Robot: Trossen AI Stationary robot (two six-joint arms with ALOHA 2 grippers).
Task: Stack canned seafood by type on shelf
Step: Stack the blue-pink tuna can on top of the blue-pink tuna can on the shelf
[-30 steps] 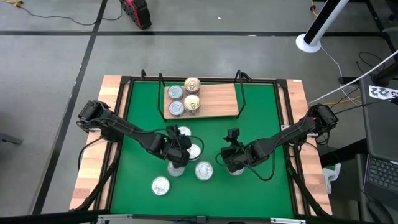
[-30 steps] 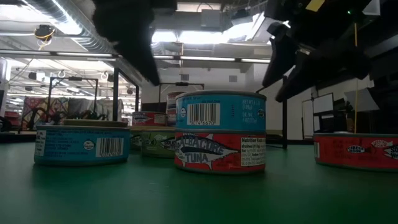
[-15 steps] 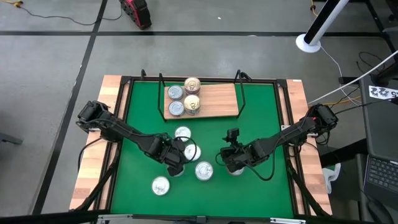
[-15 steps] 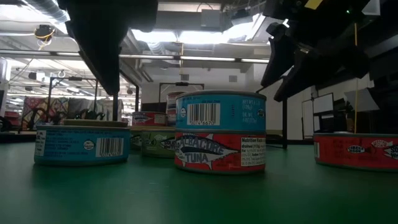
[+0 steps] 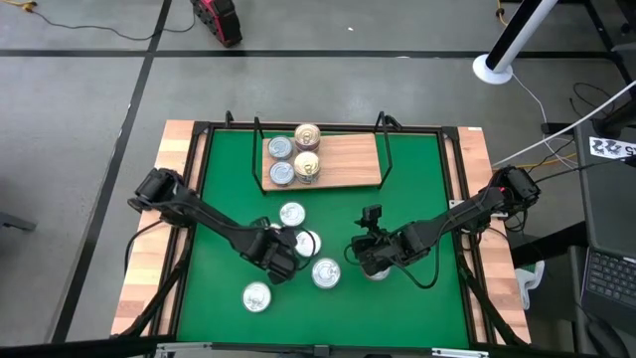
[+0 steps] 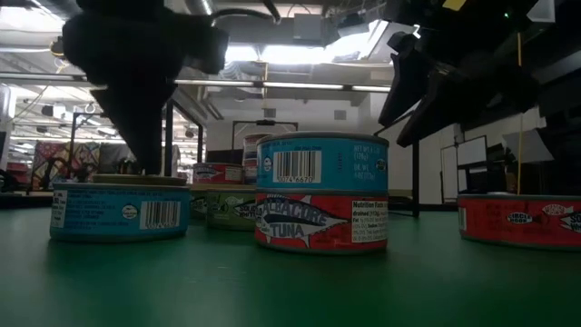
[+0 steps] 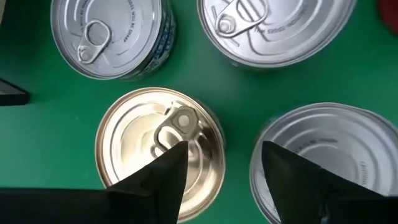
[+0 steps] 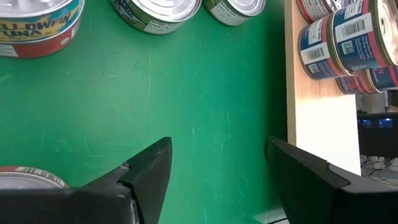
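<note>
I see the left gripper [image 5: 280,257] low over the cluster of loose tins on the green counter [image 5: 417,189], near its front. In the left wrist view its fingers [image 7: 163,180] are spread with a gap between them, one tip over a gold-lidded tin [image 7: 159,146], the other over a silver-lidded tin [image 7: 323,155]; nothing is grasped between them that I can see. Two more silver lids sit just beyond in that view, a smaller tin [image 7: 111,37] and a larger one [image 7: 273,28]. The right gripper [image 5: 370,261] hangs over the counter to the right of the cluster, its fingers [image 8: 149,165] wide apart and empty, bare green mat between them. The shelf [image 5: 348,159] is at the back centre of the counter, with tins grouped on its left end [image 5: 294,159], some stacked, the rest of the board bare. In the high view, loose tins lie in the middle of the counter: one [image 5: 292,213] ahead of the left gripper, one [image 5: 325,271] between the grippers, one [image 5: 256,295] nearest the front edge. The low view shows a blue tin stacked on a red tuna tin [image 6: 321,193], a blue tin [image 6: 118,211] to its left under the dark left gripper, and a red tin [image 6: 519,218] at the right edge.
</note>
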